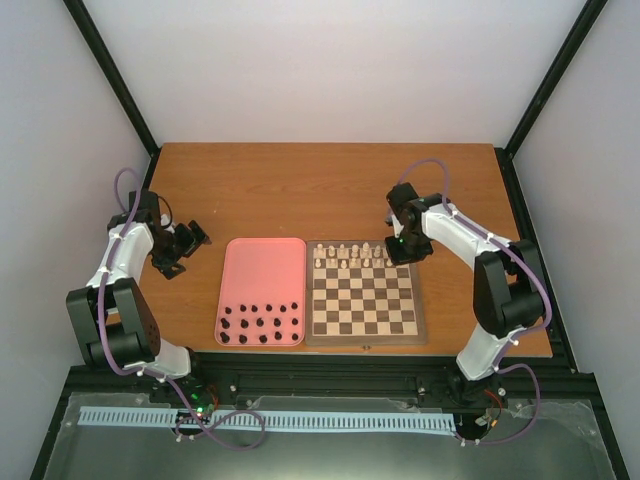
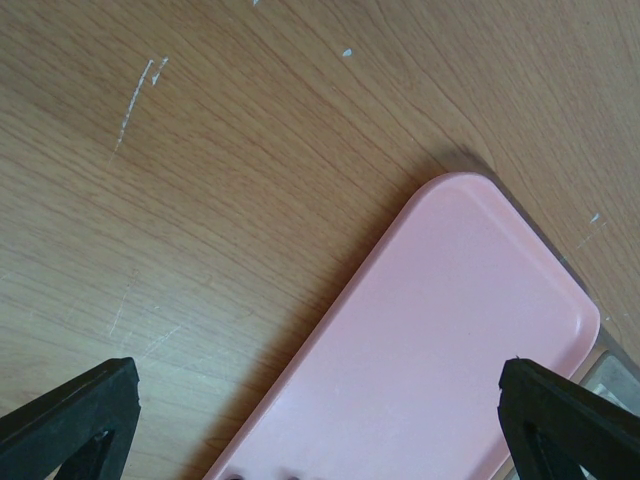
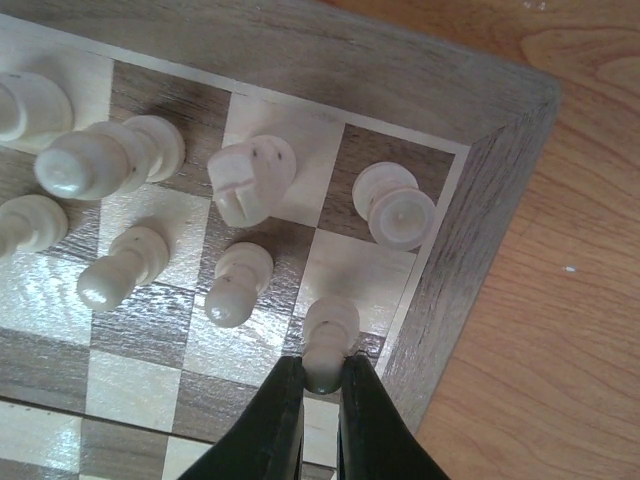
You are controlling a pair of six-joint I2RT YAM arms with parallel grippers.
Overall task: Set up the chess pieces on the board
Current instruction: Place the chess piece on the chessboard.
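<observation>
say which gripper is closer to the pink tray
Left. The left gripper hovers by the far-left corner of the pink tray; the right gripper pinches a white pawn over the board.

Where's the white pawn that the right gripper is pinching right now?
Right wrist view: the pawn, pinched in the right gripper, is in the board's far right corner area, next to the corner rook, another pawn beside it.

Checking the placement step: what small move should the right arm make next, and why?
Probably open the jaws to release. They are shut on a white pawn whose base seems to sit on the square before the rook, in line with the other pawns on the board.
</observation>
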